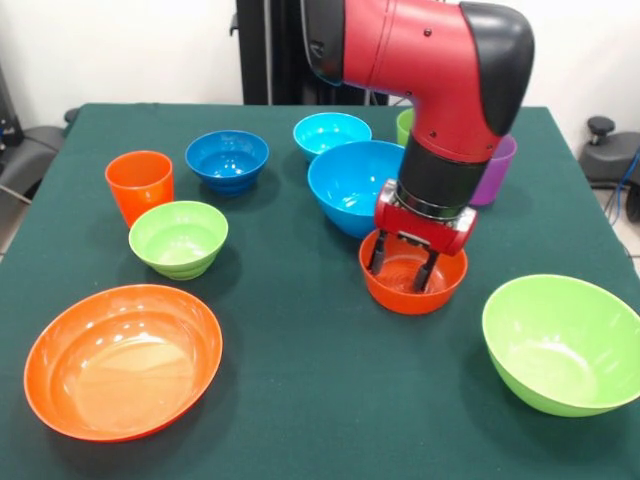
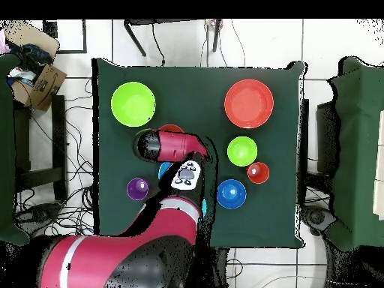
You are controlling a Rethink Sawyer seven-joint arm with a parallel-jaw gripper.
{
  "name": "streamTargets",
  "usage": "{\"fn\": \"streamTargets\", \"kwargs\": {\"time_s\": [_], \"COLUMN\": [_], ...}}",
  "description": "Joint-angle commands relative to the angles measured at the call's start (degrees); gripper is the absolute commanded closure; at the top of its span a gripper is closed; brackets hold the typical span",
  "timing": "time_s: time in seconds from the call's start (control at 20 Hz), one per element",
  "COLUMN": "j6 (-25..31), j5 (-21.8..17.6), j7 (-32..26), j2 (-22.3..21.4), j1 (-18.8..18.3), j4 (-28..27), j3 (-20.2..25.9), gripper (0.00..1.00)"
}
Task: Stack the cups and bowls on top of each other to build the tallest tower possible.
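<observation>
Green cloth covers the table (image 1: 300, 400), and nothing is stacked on it. At the lower left of the front view lies the large orange bowl (image 1: 122, 360). Above it sit the small lime green bowl (image 1: 179, 238) and the orange cup (image 1: 139, 186), with the dark blue bowl (image 1: 227, 160) further right. Near the top centre is the small light blue bowl (image 1: 331, 133), beside the large light blue bowl (image 1: 352, 185). Right of centre the claw (image 1: 405, 268) reaches down into the small orange bowl (image 1: 412, 285), fingers spread apart, gripping nothing. Behind the arm show the purple cup (image 1: 497, 172) and a sliver of the lime green cup (image 1: 404, 125). At lower right sits the large lime green bowl (image 1: 562, 343).
</observation>
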Motion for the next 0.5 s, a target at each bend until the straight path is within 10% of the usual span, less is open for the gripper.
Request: {"fn": "streamTargets", "kwargs": {"time_s": [0.05,0.5], "j6": [-3.3,-0.9], "j5": [-7.2,-9.1], "j7": [-3.0,-4.3], "j2": [0.7,3.8], "j1": [-3.5,-6.5], "j4": [4.4,-2.7], "j3": [8.5,10.3], "gripper": [0.00,0.00]}}
